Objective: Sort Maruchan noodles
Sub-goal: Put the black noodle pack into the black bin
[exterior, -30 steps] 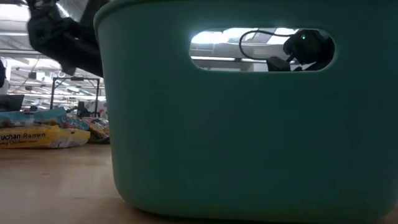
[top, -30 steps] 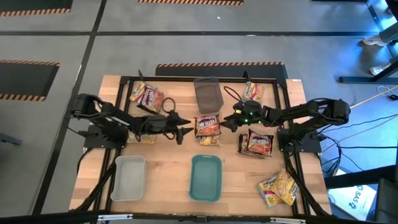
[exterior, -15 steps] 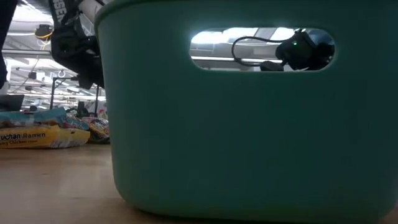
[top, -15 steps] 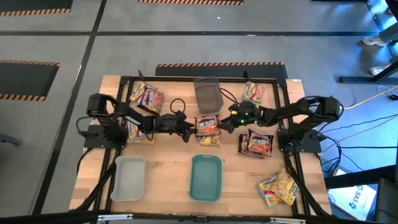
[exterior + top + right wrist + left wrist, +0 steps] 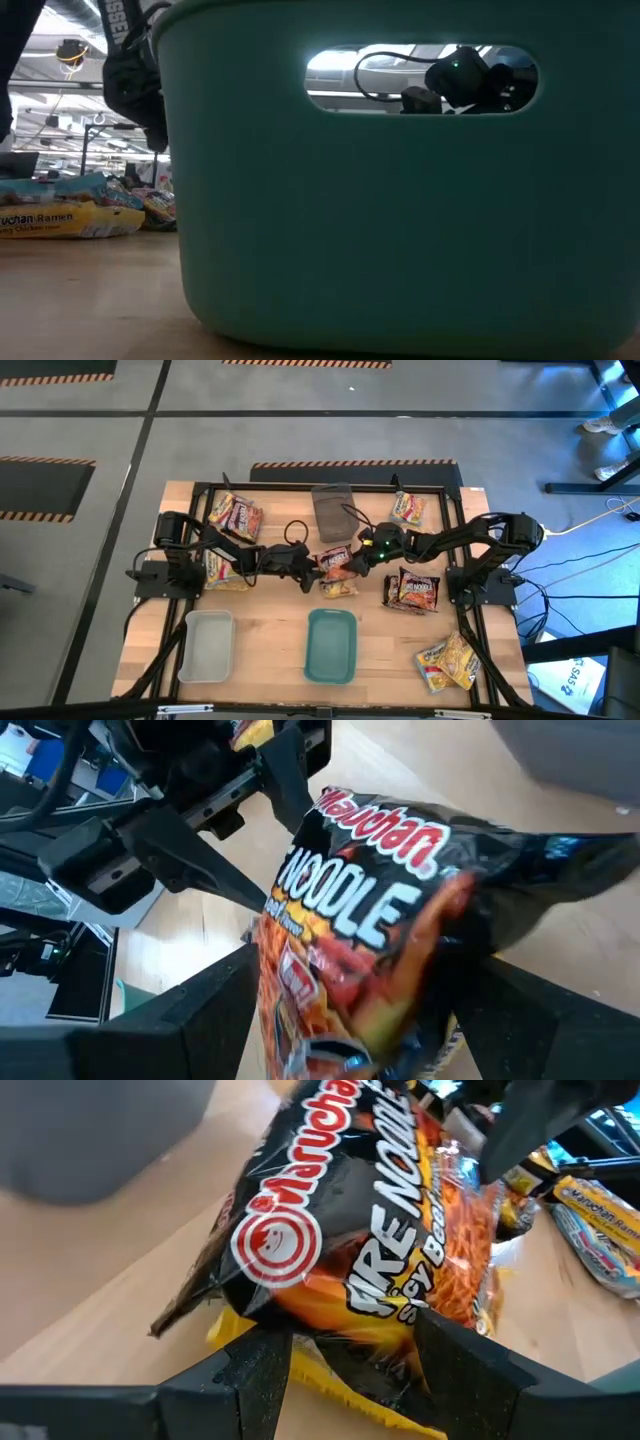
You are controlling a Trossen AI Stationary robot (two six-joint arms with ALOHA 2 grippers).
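A dark maroon-black Maruchan packet [image 5: 335,559] sits mid-table between both grippers, on top of a yellow packet [image 5: 338,589]. My left gripper [image 5: 312,567] reaches in from the table's left and is part open around the dark packet [image 5: 350,1230]. My right gripper [image 5: 352,556] comes from the right and is part open around the same packet [image 5: 370,920]. More packets lie around: a pile far left [image 5: 235,515], a yellow one far right [image 5: 405,507], dark ones at right [image 5: 413,591], yellow ones near right [image 5: 448,663]. My left gripper [image 5: 352,1355] has the dark packet's flame-printed end [image 5: 350,1325] between its two fingers, coming nearly level from the table's left. The packet narrows into the gap, and the yellow packet [image 5: 330,1390] shows just below it. My right gripper [image 5: 365,1020] has the packet's opposite end [image 5: 420,1020] between its fingers [image 5: 210,1010], coming from the table's right. The packet fills the gap and bulges upward, its black edge [image 5: 560,850] spreading over one finger.
A grey tray [image 5: 334,512] stands just beyond the grippers. A translucent white tray [image 5: 208,645] and a teal tray [image 5: 331,645] sit near the front edge; the teal tray [image 5: 400,200] fills the low view. A yellow packet [image 5: 222,572] lies under the left arm.
Both grippers have moved toward each other, the left one toward the table's right and the right one toward its left, meeting at the dark packet. The packet lay flat before. Now it is bunched smaller between them, and more of the yellow packet beneath shows.
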